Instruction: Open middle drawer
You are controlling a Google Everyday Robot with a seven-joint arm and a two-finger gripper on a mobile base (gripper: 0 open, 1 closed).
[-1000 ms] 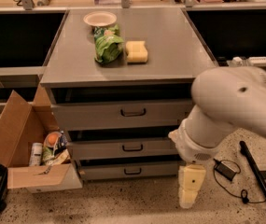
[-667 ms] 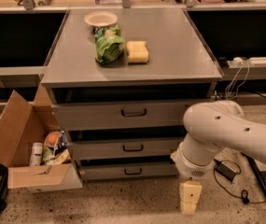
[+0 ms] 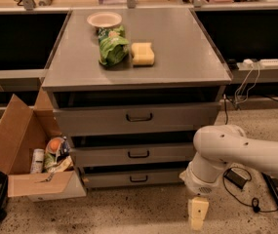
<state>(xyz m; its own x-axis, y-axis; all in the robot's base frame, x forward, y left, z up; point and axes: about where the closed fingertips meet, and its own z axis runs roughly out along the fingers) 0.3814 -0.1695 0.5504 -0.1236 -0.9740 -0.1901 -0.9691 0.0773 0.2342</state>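
Jaws hang near floor (image 3: 129,211), right of middle drawer (image 3: 138,155).

The arm (image 3: 246,152) is basically a fat, smooth white tube with a few tiny dark dots on its shell. Right above the gripper (image 3: 198,213) it bulges into a rounded white wrist joint (image 3: 202,177). The gripper itself is a pale cream-yellow block, low down near the floor (image 3: 129,213).

Lab/wkshp: metal cabinet (image 3: 177,57), cluttered benches (image 3: 255,6), cables (image 3: 243,84); gripper (image 3: 197,216) low by floor (image 3: 129,209).
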